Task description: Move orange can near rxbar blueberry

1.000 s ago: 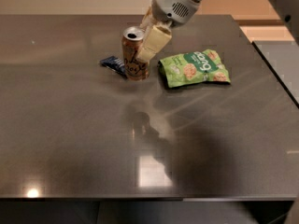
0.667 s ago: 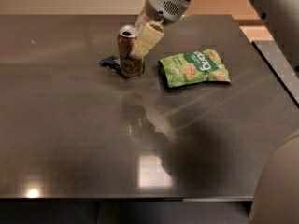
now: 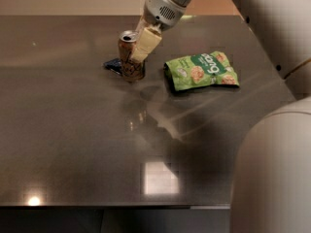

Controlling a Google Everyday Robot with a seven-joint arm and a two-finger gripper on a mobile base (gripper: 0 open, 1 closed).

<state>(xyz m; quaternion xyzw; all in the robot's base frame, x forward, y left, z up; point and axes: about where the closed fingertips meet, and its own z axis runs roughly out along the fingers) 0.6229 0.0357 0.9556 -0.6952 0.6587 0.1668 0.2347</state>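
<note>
Gripper (image 3: 136, 51) is at the table's (image 3: 73, 144) far centre, coming down from 1 o'clock with the wrist housing above the can. Jaws are clamped on the orange can (image 3: 126, 55): one cream finger (image 3: 146, 43) lies diagonally across its 3 o'clock side, the other is hidden behind it.

Can is upright, base on or just off the tabletop, can't tell which. Silver top with open mouth faces up.

Rxbar blueberry (image 3: 112, 65) lies flat at the can's 9 o'clock, right at its base, partly hidden behind it. Touching or just beside, can't tell.

Green snack bag (image 3: 201, 71) lies flat at the can's 3 o'clock, near but apart.
</note>
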